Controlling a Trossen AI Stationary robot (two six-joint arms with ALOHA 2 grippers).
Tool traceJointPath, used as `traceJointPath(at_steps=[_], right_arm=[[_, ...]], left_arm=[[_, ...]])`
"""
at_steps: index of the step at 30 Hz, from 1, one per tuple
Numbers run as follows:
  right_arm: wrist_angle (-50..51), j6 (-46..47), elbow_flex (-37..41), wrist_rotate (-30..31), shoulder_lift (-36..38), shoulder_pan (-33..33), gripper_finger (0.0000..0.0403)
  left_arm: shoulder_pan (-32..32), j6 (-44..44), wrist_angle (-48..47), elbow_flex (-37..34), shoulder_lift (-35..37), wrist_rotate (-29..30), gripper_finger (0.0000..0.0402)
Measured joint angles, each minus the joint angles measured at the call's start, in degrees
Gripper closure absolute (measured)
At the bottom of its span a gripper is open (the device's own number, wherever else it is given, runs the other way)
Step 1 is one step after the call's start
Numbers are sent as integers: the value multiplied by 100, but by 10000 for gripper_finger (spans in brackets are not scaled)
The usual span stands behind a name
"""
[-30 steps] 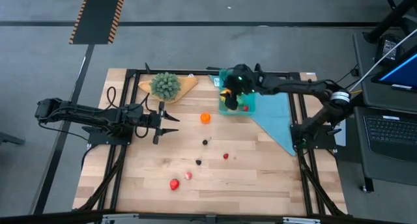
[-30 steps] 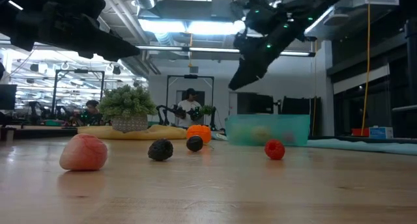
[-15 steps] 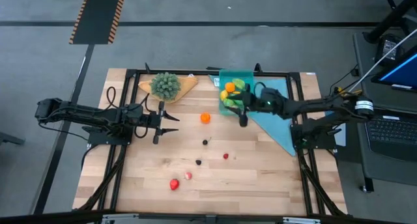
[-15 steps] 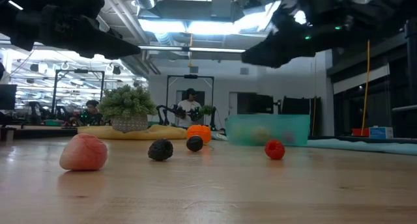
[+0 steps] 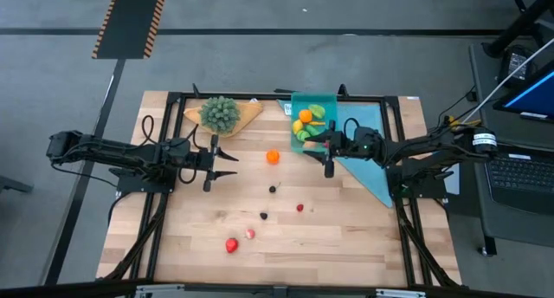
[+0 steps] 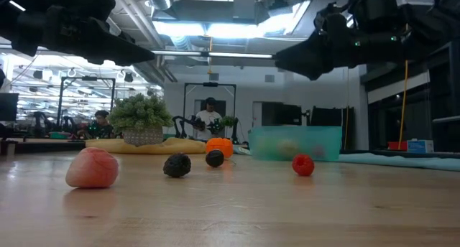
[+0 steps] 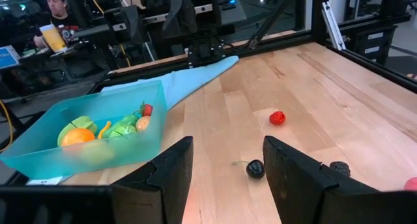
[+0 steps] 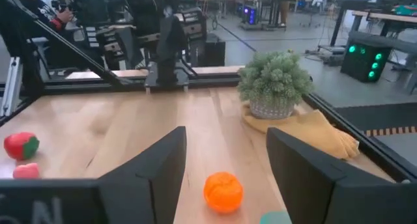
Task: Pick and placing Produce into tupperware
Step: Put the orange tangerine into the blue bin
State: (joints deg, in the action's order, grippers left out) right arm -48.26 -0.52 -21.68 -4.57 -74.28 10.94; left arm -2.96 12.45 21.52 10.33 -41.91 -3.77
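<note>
The teal tupperware (image 5: 312,116) stands at the far middle of the table, its right part on a light-blue cloth (image 5: 363,155), with orange, yellow and green produce inside (image 7: 98,129). Loose produce lies on the wood: an orange piece (image 5: 273,157), two dark pieces (image 5: 273,189) (image 5: 264,216), a small red one (image 5: 299,208), a red one (image 5: 231,244) and a pink one (image 5: 249,233). My right gripper (image 5: 323,152) hovers open and level beside the tupperware's near edge, pointing at the orange piece (image 8: 223,191). At the table's left, my left gripper (image 5: 227,163) stands open above the wood.
A bushy green plant (image 5: 220,113) sits on a tan folded cloth (image 5: 247,113) at the far left. A black frame (image 5: 173,97) runs round the table. In the low view the produce (image 6: 177,164) lies well below both arms. People and benches show in the room behind.
My right gripper has drawn back from above the tupperware toward the table's near and right edges, risen a little, and tipped from pointing down to pointing level. Its fingers stay open and hold nothing. The produce in the tupperware now shows uncovered from above.
</note>
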Motion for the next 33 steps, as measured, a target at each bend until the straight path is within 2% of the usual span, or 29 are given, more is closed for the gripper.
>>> traceJointPath(at_steps=[24, 28, 33], right_arm=[[5, -126, -1, 12, -57, 0, 189], [5, -126, -1, 12, -57, 0, 189], [5, -124, -1, 12, -57, 0, 189]], left_arm=[[-2, -26, 166, 0, -2, -15, 221], [-2, -26, 166, 0, -2, -13, 199], [-2, -26, 166, 0, -2, 156, 144]])
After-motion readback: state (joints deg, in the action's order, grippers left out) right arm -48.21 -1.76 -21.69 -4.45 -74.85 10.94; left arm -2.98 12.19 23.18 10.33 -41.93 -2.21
